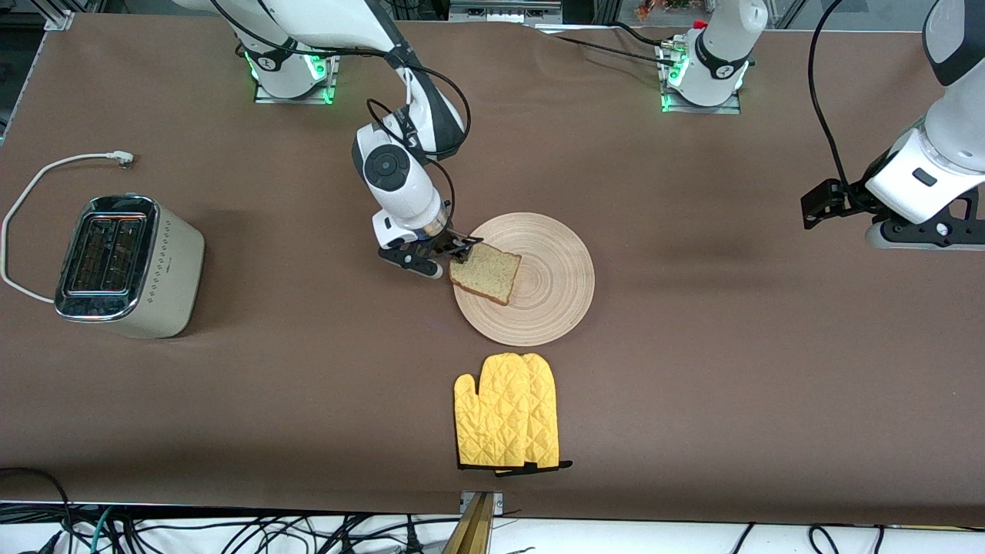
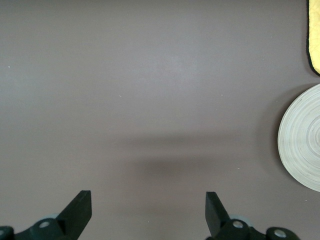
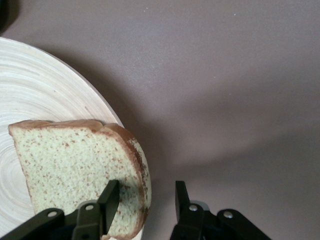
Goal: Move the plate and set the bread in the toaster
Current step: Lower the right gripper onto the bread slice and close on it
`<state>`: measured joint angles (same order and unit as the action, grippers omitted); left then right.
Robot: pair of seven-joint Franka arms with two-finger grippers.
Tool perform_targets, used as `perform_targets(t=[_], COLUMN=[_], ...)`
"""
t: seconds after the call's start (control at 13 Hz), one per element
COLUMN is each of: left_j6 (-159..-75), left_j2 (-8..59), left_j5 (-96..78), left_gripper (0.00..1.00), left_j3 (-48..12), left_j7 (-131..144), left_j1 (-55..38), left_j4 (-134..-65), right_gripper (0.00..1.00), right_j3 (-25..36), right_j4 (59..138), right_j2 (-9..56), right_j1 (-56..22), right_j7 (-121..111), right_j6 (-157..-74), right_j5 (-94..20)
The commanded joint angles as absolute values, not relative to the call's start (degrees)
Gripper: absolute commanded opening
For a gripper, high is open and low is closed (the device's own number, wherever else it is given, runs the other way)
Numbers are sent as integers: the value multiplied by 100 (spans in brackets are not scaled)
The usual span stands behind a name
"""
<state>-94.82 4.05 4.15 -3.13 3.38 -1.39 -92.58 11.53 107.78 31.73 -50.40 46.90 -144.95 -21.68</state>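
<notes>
The round wooden plate [image 1: 550, 285] lies mid-table. The bread [image 1: 486, 275] lies on the plate's edge toward the right arm's end, overhanging the rim a little. My right gripper [image 1: 462, 250] is low at that edge and open. In the right wrist view the right gripper [image 3: 146, 192] straddles the crust of the bread [image 3: 70, 160]: one finger is over the slice, the other stands clear of the crust beside the plate [image 3: 40, 85]. The toaster [image 1: 127, 265] stands at the right arm's end, slots up. My left gripper [image 1: 819, 204] waits open and empty over bare table at the left arm's end, seen also in its wrist view [image 2: 148, 205].
A yellow oven mitt [image 1: 508, 422] lies nearer the front camera than the plate. The toaster's white cord [image 1: 46, 173] loops on the table beside it. The left wrist view shows the plate's rim [image 2: 302, 137] and a corner of the mitt [image 2: 315, 35].
</notes>
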Motion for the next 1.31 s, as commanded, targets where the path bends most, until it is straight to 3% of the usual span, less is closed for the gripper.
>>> perform_targets(t=[0.0, 0.31, 0.38, 0.69, 1.23], left_j6=[-9352, -9352, -9352, -9352, -9352], left_j2=[431, 431, 431, 439, 439], left_j5=[316, 316, 316, 316, 316], left_gripper=[100, 100, 100, 100, 100], left_j3=[-325, -325, -325, -325, -325], left_j7=[378, 378, 378, 369, 369], left_j1=[-105, -114, -106, -88, -88], left_j4=[-9114, -9114, -9114, -9114, -9123], right_gripper=[31, 3, 0, 0, 0], right_j3=[1125, 1125, 1125, 1134, 2108], right_j4=[10846, 10837, 10837, 10767, 9371], right_j2=[3085, 3085, 3085, 3041, 2549], right_j1=[-5010, -5010, -5010, -5010, -5010], right_j7=[4685, 4685, 4685, 4650, 4044], right_j6=[-14520, -14520, -14520, -14467, -11377], right_j5=[-2311, -2408, -2417, -2408, -2189])
